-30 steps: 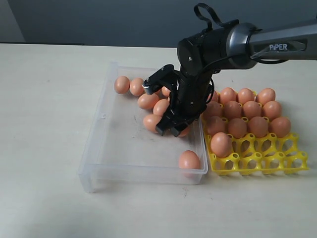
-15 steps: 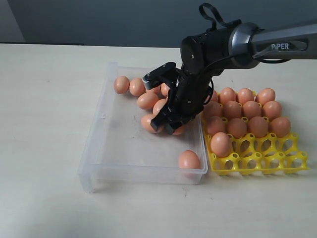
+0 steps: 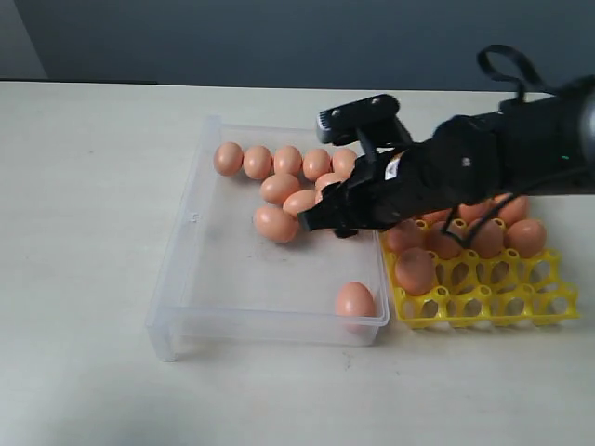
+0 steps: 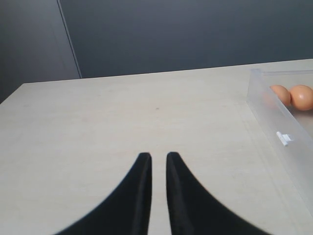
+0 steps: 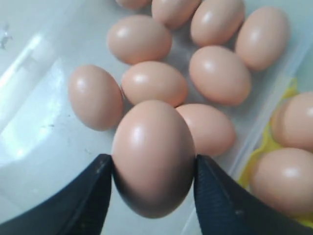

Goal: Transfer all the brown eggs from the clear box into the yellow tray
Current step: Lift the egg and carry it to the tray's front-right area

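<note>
A lone egg (image 3: 355,300) sits at the near rim of the clear box (image 3: 181,251), bare floor behind. My right gripper (image 5: 152,166) clamps one brown egg (image 5: 154,147), probably clear of the far cluster (image 3: 288,172). Yellow tray (image 3: 483,308) alongside: near cups empty. Left gripper (image 4: 158,164) pinched together over open table (image 4: 98,122).

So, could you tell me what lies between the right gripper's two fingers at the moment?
A single brown egg, held on both sides by the black fingers; the right wrist view shows it plainly.
</note>
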Available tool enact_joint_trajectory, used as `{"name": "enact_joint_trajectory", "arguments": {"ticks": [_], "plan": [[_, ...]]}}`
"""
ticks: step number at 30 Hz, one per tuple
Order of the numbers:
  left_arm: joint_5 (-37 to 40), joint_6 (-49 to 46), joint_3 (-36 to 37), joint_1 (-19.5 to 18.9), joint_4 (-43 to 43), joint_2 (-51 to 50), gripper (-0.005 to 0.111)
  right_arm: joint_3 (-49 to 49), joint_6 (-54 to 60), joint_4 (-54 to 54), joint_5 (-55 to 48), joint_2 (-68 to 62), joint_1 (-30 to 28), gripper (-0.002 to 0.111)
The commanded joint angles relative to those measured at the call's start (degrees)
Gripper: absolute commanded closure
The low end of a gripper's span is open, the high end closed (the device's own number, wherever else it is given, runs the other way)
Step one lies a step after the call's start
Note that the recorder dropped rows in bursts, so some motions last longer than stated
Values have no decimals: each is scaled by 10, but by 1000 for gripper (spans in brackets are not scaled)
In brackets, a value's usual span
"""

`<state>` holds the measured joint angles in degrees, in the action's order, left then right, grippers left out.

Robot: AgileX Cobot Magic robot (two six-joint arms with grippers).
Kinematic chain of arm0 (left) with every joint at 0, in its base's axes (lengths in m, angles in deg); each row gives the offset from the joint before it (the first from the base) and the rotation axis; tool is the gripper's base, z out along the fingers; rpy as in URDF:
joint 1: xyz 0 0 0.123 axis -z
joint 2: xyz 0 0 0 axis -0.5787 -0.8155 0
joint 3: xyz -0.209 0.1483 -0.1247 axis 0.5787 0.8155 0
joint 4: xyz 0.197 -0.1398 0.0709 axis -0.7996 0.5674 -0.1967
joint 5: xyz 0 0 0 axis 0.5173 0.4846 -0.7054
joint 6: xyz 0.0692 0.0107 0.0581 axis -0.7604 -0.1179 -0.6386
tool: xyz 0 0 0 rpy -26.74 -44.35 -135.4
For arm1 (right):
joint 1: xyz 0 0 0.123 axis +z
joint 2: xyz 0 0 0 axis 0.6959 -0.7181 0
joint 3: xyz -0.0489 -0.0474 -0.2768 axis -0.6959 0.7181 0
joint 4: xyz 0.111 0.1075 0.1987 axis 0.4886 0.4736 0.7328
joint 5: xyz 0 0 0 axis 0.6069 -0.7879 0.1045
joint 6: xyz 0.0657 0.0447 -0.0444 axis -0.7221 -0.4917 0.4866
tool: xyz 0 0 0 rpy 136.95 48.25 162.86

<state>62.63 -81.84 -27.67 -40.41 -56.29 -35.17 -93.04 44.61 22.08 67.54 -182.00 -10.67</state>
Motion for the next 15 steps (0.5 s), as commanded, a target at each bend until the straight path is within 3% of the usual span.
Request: {"name": "enact_joint_trajectory", "arguments": {"ticks": [1, 11, 15], "plan": [[-7, 1, 3, 0, 1, -1, 95, 80, -30, 4, 55, 106, -10, 109], [-7, 1, 3, 0, 1, -1, 95, 220, -52, 80, 103, 260, -10, 109], [-7, 1, 3, 0, 1, -1, 95, 265, -52, 98, 109, 283, -41, 109]]}}
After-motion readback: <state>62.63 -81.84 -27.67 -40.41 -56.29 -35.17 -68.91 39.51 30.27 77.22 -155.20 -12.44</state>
